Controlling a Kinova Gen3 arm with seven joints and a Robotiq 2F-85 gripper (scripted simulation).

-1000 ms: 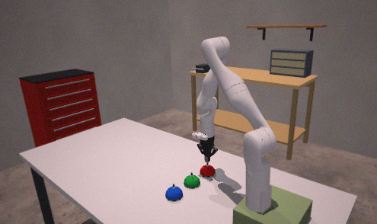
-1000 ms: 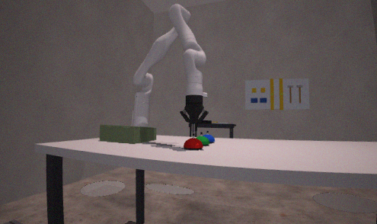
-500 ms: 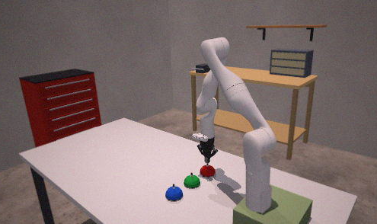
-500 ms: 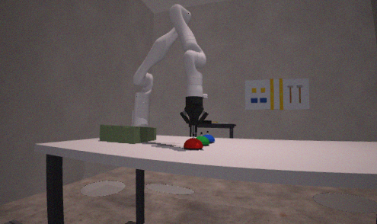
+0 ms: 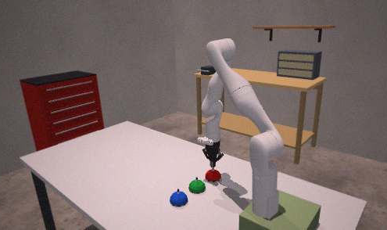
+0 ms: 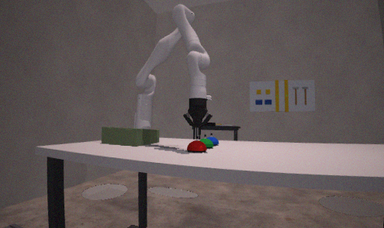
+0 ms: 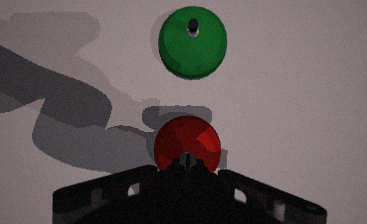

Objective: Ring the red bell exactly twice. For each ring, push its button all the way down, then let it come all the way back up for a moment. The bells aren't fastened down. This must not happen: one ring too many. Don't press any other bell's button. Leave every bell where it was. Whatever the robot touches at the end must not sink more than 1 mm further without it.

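The red bell [image 5: 213,175] sits on the white table, nearest the arm's base, and also shows in the exterior view [image 6: 196,146] and the wrist view [image 7: 187,142]. My gripper [image 5: 213,164] is shut and empty, pointing straight down, with its fingertips right over the red bell's top. In the wrist view the shut fingertips [image 7: 186,161] cover the bell's button, so I cannot tell whether they touch it. The green bell [image 5: 196,185] and the blue bell [image 5: 178,199] lie in a row beyond the red one. The green bell [image 7: 192,41] shows its button in the wrist view.
The arm stands on a green base block [image 5: 280,213] at the table's near right edge. A red tool chest [image 5: 63,107] stands behind the table at left. A wooden workbench [image 5: 263,106] with a small drawer unit [image 5: 299,64] stands at the back.
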